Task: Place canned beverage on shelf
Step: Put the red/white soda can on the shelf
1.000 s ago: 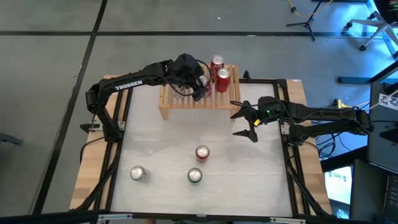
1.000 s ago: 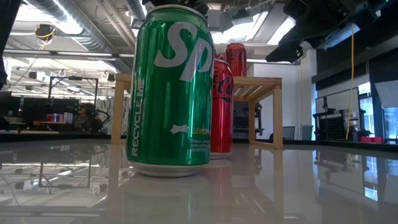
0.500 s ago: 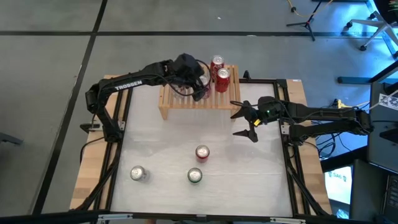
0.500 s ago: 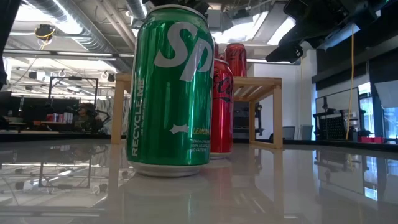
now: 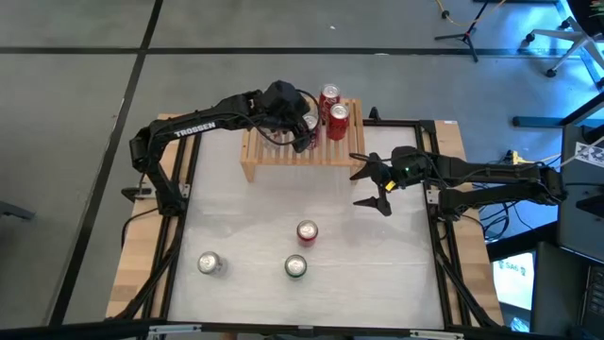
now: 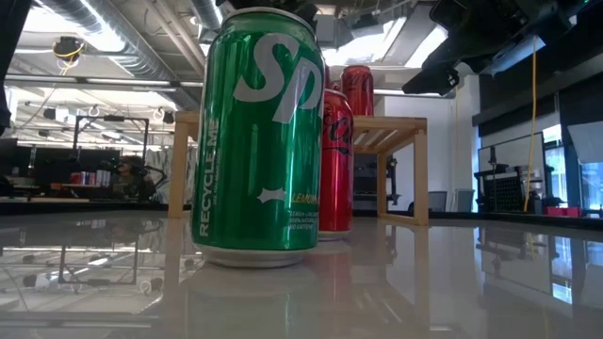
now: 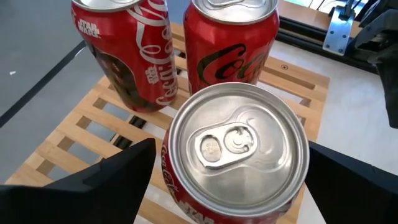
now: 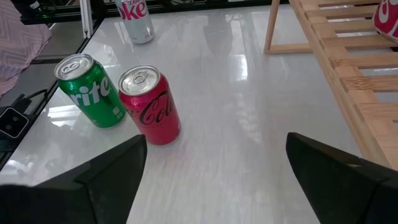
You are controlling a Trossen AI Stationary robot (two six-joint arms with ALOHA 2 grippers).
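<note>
Left gripper (image 7: 230,168) stands released around a red can (image 7: 236,149) upright on the shelf (image 7: 68,143); right gripper (image 5: 373,184) waits open. Cans look rigid, smooth, probably slippery; grasp mid-wall.

"TROSSEN" on left arm (image 5: 195,128); "RECYCLE ME" on green can (image 6: 259,141); "STAR WARS" on red can (image 7: 132,53).

Left gripper (image 5: 304,127) over shelf (image 5: 283,151)

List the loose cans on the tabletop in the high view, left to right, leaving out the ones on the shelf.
silver can → green can → red can
</note>
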